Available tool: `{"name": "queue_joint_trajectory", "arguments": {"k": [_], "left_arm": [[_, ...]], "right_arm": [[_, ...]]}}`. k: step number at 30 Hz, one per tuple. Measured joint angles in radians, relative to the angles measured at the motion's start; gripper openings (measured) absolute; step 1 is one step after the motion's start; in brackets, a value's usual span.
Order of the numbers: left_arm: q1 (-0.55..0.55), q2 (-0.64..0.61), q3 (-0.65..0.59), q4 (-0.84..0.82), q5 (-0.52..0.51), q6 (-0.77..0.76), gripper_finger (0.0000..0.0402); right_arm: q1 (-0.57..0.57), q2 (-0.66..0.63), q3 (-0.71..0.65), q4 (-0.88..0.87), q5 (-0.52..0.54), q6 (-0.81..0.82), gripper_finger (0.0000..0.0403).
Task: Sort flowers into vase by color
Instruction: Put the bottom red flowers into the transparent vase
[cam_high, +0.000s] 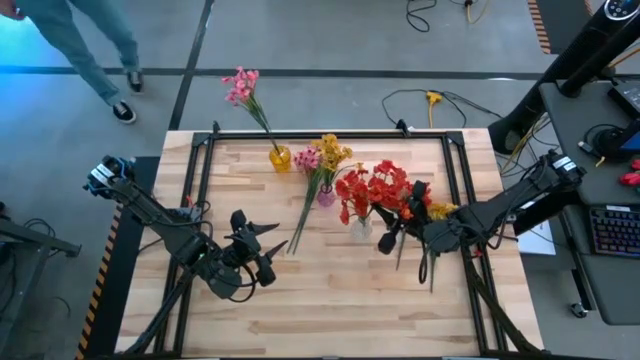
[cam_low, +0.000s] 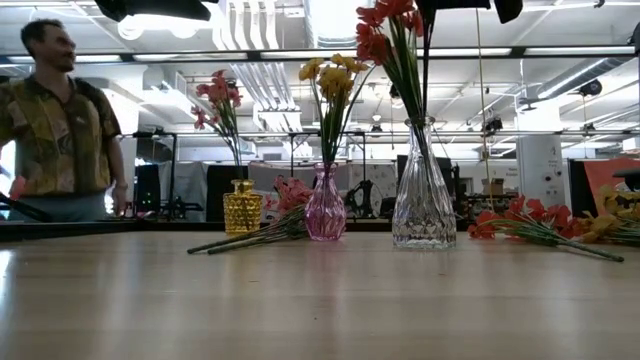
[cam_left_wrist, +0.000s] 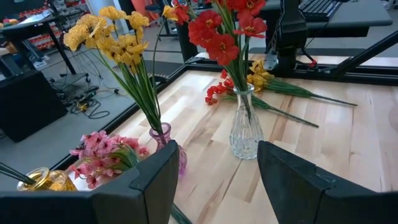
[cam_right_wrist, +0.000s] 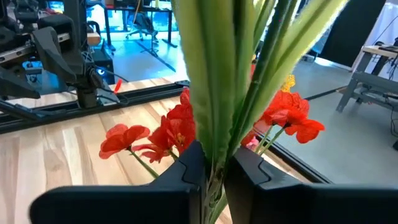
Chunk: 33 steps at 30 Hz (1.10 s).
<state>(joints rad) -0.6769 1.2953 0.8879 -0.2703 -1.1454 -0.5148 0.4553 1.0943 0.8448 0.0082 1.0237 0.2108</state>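
The red flowers (cam_right_wrist: 249, 81) stand in the clear vase (cam_low: 423, 195), stems pinched between the right gripper (cam_right_wrist: 214, 171) fingers. Letting go crookedly could tip that vase. The left gripper (cam_left_wrist: 217, 180) waits spread, well left of the vase.

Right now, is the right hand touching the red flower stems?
Touching. In the right wrist view the right hand has its fingers pinched on the green red flower stems, with no gap showing on either side.
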Motion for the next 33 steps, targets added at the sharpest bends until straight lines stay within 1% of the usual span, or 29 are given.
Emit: {"name": "queue_joint_trajectory", "arguments": {"k": [22,33], "left_arm": [[0.000,0.000,0.000,0.000,0.000,0.000,0.0200],[0.000,0.000,0.000,0.000,0.000,0.001,0.0200]], "right_arm": [[0.000,0.001,0.000,-0.012,0.001,0.033,0.0123],[0.000,-0.008,0.000,-0.153,-0.003,0.178,0.0172]]}}
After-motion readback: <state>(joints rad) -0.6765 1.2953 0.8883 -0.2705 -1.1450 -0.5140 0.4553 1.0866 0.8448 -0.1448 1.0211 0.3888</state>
